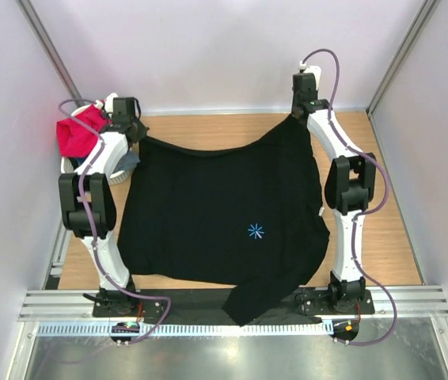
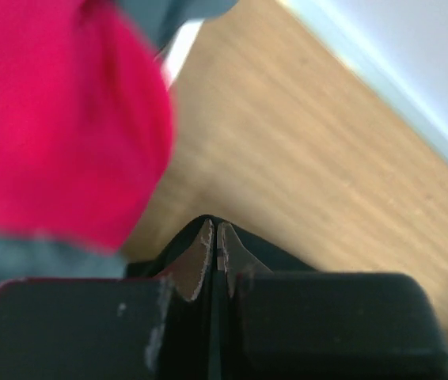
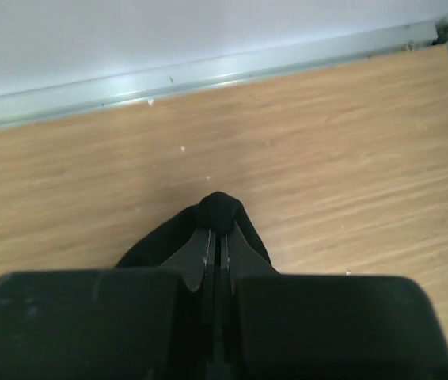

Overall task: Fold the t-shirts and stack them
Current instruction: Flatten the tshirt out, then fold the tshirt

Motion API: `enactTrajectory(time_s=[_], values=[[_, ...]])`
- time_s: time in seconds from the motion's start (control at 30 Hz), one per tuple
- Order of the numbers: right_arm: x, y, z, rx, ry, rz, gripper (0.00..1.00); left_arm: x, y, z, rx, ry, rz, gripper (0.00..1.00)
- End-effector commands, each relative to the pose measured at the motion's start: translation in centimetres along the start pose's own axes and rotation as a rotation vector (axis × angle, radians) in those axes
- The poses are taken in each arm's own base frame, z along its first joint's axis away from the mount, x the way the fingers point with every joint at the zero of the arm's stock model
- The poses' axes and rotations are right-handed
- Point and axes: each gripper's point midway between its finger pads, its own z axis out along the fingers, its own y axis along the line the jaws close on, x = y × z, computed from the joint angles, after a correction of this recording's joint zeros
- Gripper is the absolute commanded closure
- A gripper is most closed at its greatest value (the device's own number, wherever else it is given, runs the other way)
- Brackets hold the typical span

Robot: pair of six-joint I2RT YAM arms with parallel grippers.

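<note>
Top external: left end effector [image 1: 135, 133] and right end effector [image 1: 298, 113] are each pinching the black t-shirt [image 1: 224, 214] (a corner apiece), red-pink t-shirt [image 1: 77, 133] sitting just beside the left one.

White left arm [image 1: 105, 156] and right arm [image 1: 328, 136], black joints, purple cables [image 1: 323, 51].

A light wooden table [image 1: 382, 237] with a straight plank grain fills the enclosure floor, meeting the pale back wall along a light strip. A black t-shirt [image 1: 216, 206] lies spread across most of it, front up, with a small light-blue starburst print [image 1: 256, 231] right of centre. Its two far corners are lifted off the wood. One part of its near edge spills past the table's front edge. A white laundry basket [image 1: 70, 165] stands at the far left corner, just beside the shirt. Bare wood shows on the right and along the back.
</note>
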Motion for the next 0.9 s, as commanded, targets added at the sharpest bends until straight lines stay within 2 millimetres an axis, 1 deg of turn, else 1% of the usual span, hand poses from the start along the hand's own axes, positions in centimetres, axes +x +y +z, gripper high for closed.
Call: enactTrajectory(time_s=[0.0,0.03,0.07,0.1,0.13,0.17,0.2,0.23,0.27,0.3,0.33,0.37,0.4,0.43,0.47,0.5,0.53,0.57,0.6,0.63,0.67,0.7,0.73,0.77,0.8,0.83,0.87], values=[[-13.4,-2.0,-4.6,-0.004,-0.296,0.116,0.99,-7.7,-6.4,-1.3,0.186,-0.180,-0.034,1.00],[-14.5,-2.2,-5.0,-0.011,-0.318,0.122,0.99,-9.6,-7.8,-2.4,0.220,-0.219,-0.032,1.00],[-15.9,-2.5,-5.9,-0.021,-0.349,0.134,0.99,-10.0,-8.2,-2.7,0.228,-0.225,-0.027,1.00],[-17.9,-2.9,-7.4,-0.031,-0.398,0.153,0.99,-10.8,-8.6,-3.7,0.240,-0.235,-0.019,1.00],[-19.6,-3.6,-9.4,-0.038,-0.438,0.167,0.99,-11.6,-8.9,-4.7,0.252,-0.252,-0.017,1.00],[-20.8,-3.9,-10.7,-0.047,-0.471,0.177,0.99,-12.3,-9.2,-5.8,0.267,-0.268,-0.016,1.00],[-21.7,-4.3,-12.1,-0.056,-0.497,0.186,0.99,-13.7,-9.5,-8.2,0.291,-0.305,-0.005,1.00],[-23.5,-5.1,-15.1,-0.072,-0.549,0.204,0.99,-14.2,-9.5,-9.4,0.302,-0.322,0.002,1.00],[-24.1,-5.5,-16.5,-0.084,-0.574,0.211,0.99,-14.5,-9.3,-10.3,0.307,-0.334,0.006,1.00],[-24.7,-5.5,-18.1,-0.108,-0.598,0.214,0.99,-15.0,-9.4,-11.7,0.320,-0.352,0.012,1.00],[-25.1,-5.9,-19.2,-0.118,-0.614,0.214,0.99,-16.0,-9.5,-14.3,0.348,-0.388,0.014,1.00],[-26.0,-6.9,-22.4,-0.131,-0.657,0.225,0.99,-16.2,-9.3,-15.5,0.359,-0.399,0.013,1.00],[-26.3,-7.4,-23.7,-0.134,-0.674,0.231,0.99,-16.3,-9.2,-16.6,0.373,-0.409,0.010,1.00],[-26.5,-7.8,-25.3,-0.148,-0.692,0.230,0.99,-17.2,-9.1,-19.8,0.407,-0.451,0.001,1.00],[-26.7,-8.7,-27.9,-0.157,-0.723,0.230,0.99,-17.3,-8.9,-21.0,0.421,-0.464,-0.002,1.00],[-26.9,-9.2,-29.5,-0.165,-0.743,0.232,0.99,-16.9,-8.4,-21.6,0.422,-0.465,-0.004,1.00],[-27.0,-9.4,-30.9,-0.184,-0.762,0.221,0.99,-17.0,-8.1,-22.9,0.433,-0.483,-0.008,1.00],[-26.5,-9.5,-31.4,-0.187,-0.763,0.201,0.99,-17.6,-7.7,-25.6,0.456,-0.523,-0.012,1.00],[-27.1,-10.8,-35.0,-0.194,-0.824,0.210,0.99,-17.3,-7.3,-26.6,0.467,-0.528,-0.010,1.00],[-26.9,-11.1,-35.9,-0.196,-0.833,0.200,0.99,-17.2,-7.0,-27.7,0.481,-0.540,-0.008,1.00],[-26.5,-11.6,-36.7,-0.192,-0.842,0.198,0.99,-17.6,-6.5,-30.9,0.518,-0.584,-0.015,1.00],[-26.4,-12.0,-37.8,-0.194,-0.856,0.205,0.99,-17.5,-6.2,-32.0,0.529,-0.598,-0.019,1.00],[-26.4,-13.3,-40.9,-0.197,-0.901,0.218,0.99,-16.7,-5.6,-32.3,0.533,-0.591,-0.023,1.00],[-25.7,-13.1,-41.3,-0.221,-0.900,0.205,0.99,-16.4,-5.4,-33.9,0.562,-0.602,-0.023,1.00],[-25.4,-13.3,-42.5,-0.235,-0.921,0.206,0.99,-16.4,-4.6,-36.7,0.597,-0.650,-0.029,1.00],[-25.1,-14.6,-46.0,-0.248,-0.979,0.226,0.99,-16.3,-4.0,-38.2,0.611,-0.677,-0.032,1.00],[-24.6,-14.7,-46.5,-0.261,-0.988,0.225,0.99,-16.0,-3.1,-38.5,0.593,-0.694,-0.044,1.00]])
